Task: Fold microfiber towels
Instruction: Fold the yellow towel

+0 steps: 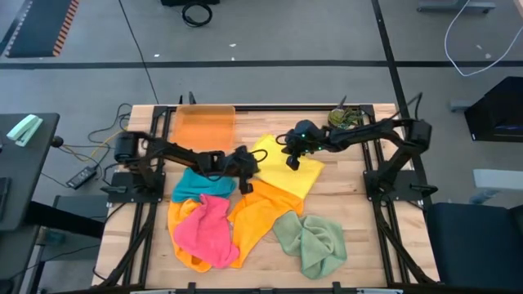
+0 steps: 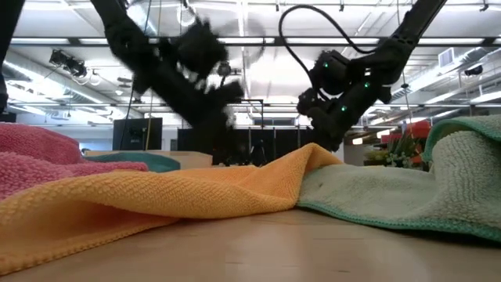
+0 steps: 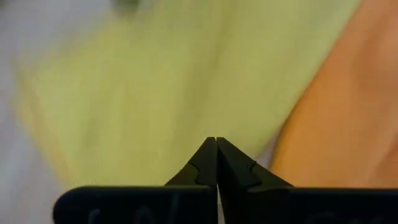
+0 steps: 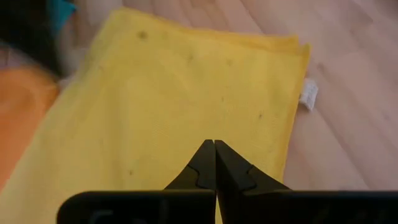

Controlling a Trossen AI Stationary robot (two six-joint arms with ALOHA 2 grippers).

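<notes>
1. Yellow microfibre lies under both my arms: the yellow towel is spread near the middle of the table, folded at least once judging by the doubled edge and the small white tag in my right wrist view.
2. My right gripper hangs over that towel with its fingers pressed together and nothing between them. My left gripper is at the towel's near-left edge, where it meets the orange towel, also closed and empty.
3. Risk one, as I judge it: with both grippers shut, pressing down to crease the fold could drag the soft cloth sideways and skew the edges instead of flattening them.
4. Risk two: my left fingers sit right at the yellow-orange border. If I open and pinch there, I could catch both cloths and pull the orange one along.
5. Risk three: the two grippers are near each other over one small towel; reaching for the same corner could knock them together.
6. Risk four: the pink towel, teal towel and green towel lie heaped close by, the pink and orange ones overlapping, so a wide sweep may snag them.
7. Orange tray waits at the far edge, clear of the work.
</notes>
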